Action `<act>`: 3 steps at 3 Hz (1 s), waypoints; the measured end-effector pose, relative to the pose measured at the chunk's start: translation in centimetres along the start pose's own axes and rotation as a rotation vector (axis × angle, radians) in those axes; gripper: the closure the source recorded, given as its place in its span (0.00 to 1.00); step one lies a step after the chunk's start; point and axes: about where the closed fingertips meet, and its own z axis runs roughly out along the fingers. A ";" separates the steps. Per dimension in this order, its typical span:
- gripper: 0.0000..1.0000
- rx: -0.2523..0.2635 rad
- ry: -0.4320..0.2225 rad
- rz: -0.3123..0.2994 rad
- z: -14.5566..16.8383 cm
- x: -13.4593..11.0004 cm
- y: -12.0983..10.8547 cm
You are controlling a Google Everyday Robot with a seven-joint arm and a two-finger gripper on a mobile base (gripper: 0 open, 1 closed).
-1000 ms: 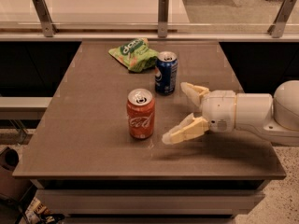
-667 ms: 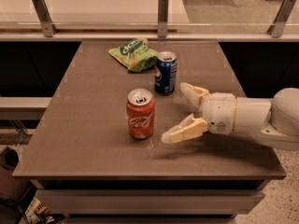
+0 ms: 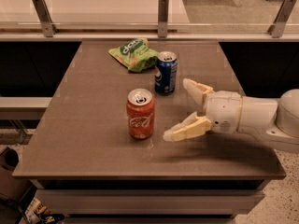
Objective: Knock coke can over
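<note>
The coke can (image 3: 140,114), orange-red with white script and a silver top, stands upright near the middle of the brown table (image 3: 84,139). My gripper (image 3: 180,108) reaches in from the right on a white arm and is open, its two cream fingers spread wide. The near fingertip (image 3: 170,135) is a short way to the right of the can and apart from it. The far finger (image 3: 194,87) points toward the blue can. The gripper holds nothing.
A blue soda can (image 3: 166,72) stands upright just behind and right of the coke can. A green snack bag (image 3: 133,53) lies further back. A glass rail with metal posts (image 3: 162,13) runs behind the table. The table's front edge is near.
The gripper has barely moved. Both cans and the bag have not moved.
</note>
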 end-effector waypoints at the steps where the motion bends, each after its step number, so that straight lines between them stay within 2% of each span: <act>1: 0.00 -0.006 -0.003 -0.021 0.2 -1.2 0.6; 3: 0.00 -0.098 -0.042 -0.024 4.7 -2.1 3.2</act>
